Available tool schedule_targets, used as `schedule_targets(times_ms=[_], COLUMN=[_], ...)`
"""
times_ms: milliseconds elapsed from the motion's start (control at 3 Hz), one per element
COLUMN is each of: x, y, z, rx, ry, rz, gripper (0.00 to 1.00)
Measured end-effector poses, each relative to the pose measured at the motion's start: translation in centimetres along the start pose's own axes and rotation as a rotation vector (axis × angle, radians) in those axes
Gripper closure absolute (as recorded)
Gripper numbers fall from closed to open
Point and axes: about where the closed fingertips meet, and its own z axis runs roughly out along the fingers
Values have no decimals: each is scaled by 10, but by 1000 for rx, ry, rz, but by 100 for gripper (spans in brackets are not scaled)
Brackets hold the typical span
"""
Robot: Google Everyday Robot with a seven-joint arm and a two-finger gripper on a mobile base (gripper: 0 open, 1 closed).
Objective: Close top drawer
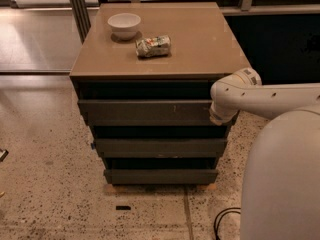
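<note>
- The tan surface (200, 44) is carrying a bowl (124, 25) and a can (153, 46).
- The top drawer (145, 113) is sitting just under it, seemingly almost shut, its long axis running left to right and its front facing the camera.
- The claw (218, 117) is meeting the front's right end; it is shut.
- Pushing straight back is looking wisest, since an off-centre shove is risking a skewed drawer.

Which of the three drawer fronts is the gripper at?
The top drawer, widest and highest, just under the tan cabinet top. The gripper sits at its right end; the middle drawer and bottom drawer lie below it.
</note>
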Motion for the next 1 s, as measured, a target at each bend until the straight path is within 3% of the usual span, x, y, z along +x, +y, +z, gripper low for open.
schedule_targets(times_ms=[333,1000], x=[14,23], y=[-18,-20], z=[2,3], rx=[40,31], ry=[20,2], rz=[64,85], gripper=[100,100])
